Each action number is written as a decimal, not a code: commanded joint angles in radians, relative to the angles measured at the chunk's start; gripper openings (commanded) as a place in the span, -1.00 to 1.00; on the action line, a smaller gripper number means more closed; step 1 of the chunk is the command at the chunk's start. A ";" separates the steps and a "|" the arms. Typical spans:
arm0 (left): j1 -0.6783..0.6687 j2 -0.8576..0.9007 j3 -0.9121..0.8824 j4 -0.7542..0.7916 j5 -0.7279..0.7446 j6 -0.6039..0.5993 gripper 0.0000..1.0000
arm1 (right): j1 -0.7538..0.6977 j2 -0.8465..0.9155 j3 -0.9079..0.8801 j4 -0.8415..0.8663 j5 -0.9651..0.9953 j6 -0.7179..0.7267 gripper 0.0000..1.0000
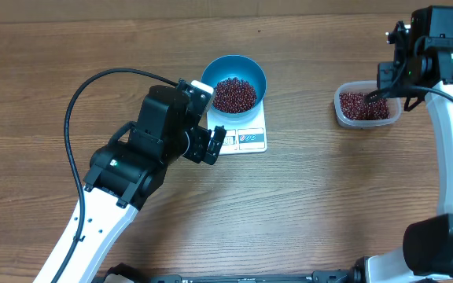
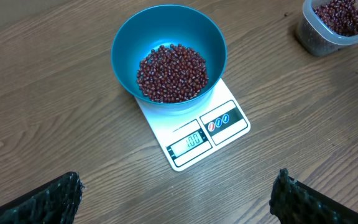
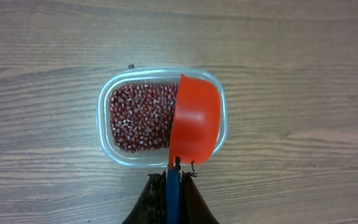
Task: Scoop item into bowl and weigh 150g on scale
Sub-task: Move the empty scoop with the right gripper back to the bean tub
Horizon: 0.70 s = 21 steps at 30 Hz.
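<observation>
Seemingly mid-refill, the right gripper, clamped on the handle of the red scoop, poises it over the tub of beans at frame right, the left gripper gaping empty below the part-filled bowl on the scale; next, dig and carry level.

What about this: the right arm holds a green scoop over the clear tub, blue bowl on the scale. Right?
The scoop is red, not green: see the right wrist view. The right end effector holds it over the clear tub; the blue bowl sits on the scale.
</observation>
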 commanded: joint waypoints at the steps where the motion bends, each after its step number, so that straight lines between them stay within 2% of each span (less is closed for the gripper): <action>1: -0.004 0.003 -0.007 0.000 -0.011 -0.006 0.99 | -0.002 0.036 -0.013 0.013 -0.029 0.013 -0.93; 21: -0.004 0.003 -0.007 0.000 -0.011 -0.006 0.99 | -0.004 0.165 -0.019 0.021 -0.045 0.005 -0.93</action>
